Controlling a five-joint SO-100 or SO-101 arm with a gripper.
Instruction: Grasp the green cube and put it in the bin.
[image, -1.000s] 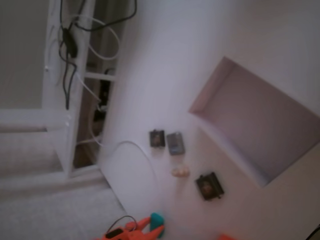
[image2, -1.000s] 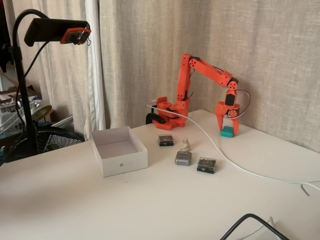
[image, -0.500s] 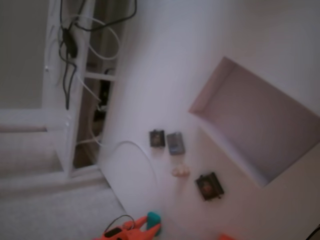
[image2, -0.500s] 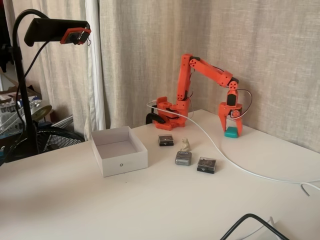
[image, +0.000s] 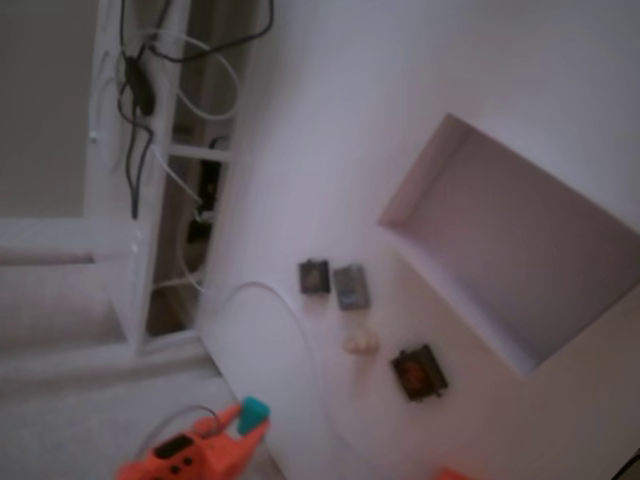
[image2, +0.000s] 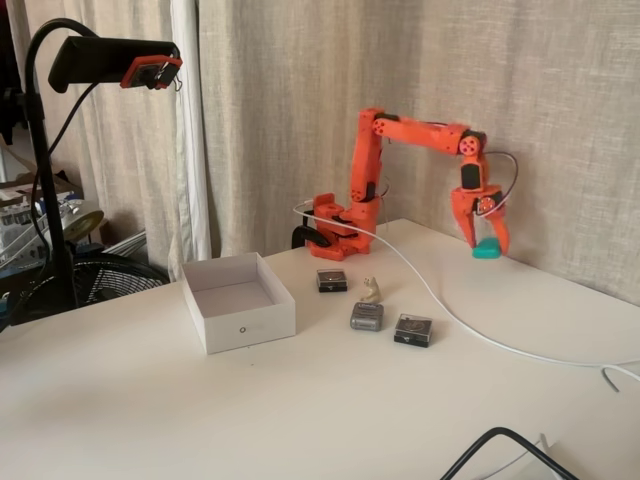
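Note:
The small teal green cube (image2: 486, 251) hangs between the fingers of the orange gripper (image2: 487, 246), which is shut on it, a little above the table at the far right near the curtain. In the blurry fixed view from above, the green cube (image: 253, 412) shows at the tip of the gripper (image: 246, 424) at the bottom left, past the table's left edge. The bin (image2: 250, 327), a large white low-walled box, stands to the left of the arm's base, well apart from the gripper. In the view from above the bin (image: 405, 197) lies at the right.
Between arm and bin lie three small dark square gadgets (image2: 412, 329), (image2: 366, 316), (image2: 331, 280) and a small beige figure (image2: 371, 290). A white cable (image2: 450, 312) runs across the table. A black cable (image2: 500, 440) loops at the front edge. A camera stand (image2: 45, 200) rises at the left.
The gripper has risen and swung to the right toward the curtain with the green cube in it. In the view from above the cube has moved left. Nothing else has moved.

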